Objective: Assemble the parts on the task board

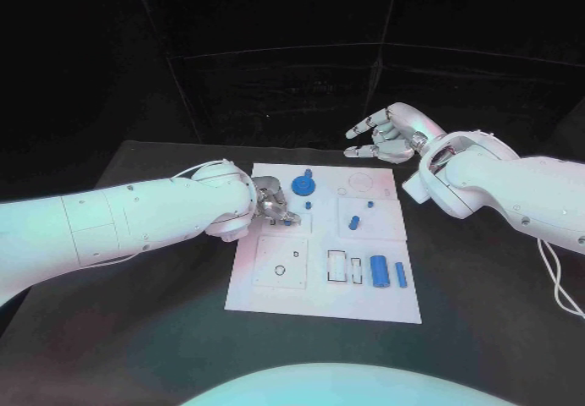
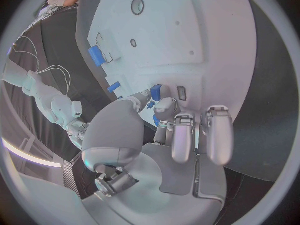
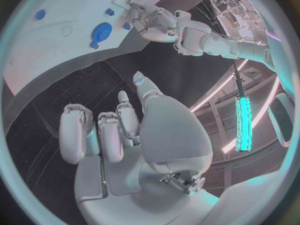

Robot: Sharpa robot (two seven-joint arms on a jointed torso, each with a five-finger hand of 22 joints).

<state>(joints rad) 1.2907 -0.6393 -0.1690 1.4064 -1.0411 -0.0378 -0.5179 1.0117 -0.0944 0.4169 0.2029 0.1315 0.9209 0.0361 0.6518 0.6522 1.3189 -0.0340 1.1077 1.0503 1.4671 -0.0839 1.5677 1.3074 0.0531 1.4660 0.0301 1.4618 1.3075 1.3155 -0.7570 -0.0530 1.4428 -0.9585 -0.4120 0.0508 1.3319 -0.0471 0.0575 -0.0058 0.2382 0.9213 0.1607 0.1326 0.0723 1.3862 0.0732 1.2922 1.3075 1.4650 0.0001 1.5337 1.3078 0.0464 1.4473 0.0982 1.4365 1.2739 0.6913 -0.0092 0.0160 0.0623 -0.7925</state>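
Note:
The white task board (image 1: 319,292) lies in the middle of the table. My left hand (image 1: 275,204) rests over its near-left upper part, fingers curled down. In the left wrist view a small blue part (image 2: 155,119) sits pinched between thumb and finger, next to a blue peg (image 2: 155,91). A blue gear (image 1: 303,184) lies just beyond that hand. A blue cylinder (image 1: 379,271) and a thin blue pin (image 1: 399,273) lie at the board's near right. My right hand (image 1: 385,134) hovers beyond the board's far edge, most fingers curled, holding nothing.
Small blue pieces (image 1: 355,222) stand mid-board, beside rectangular slots (image 1: 336,266) and a black ring (image 1: 281,271) on a raised square. Black table (image 1: 146,338) surrounds the board. The right wrist view shows the gear (image 3: 101,32) and my left hand (image 3: 152,21).

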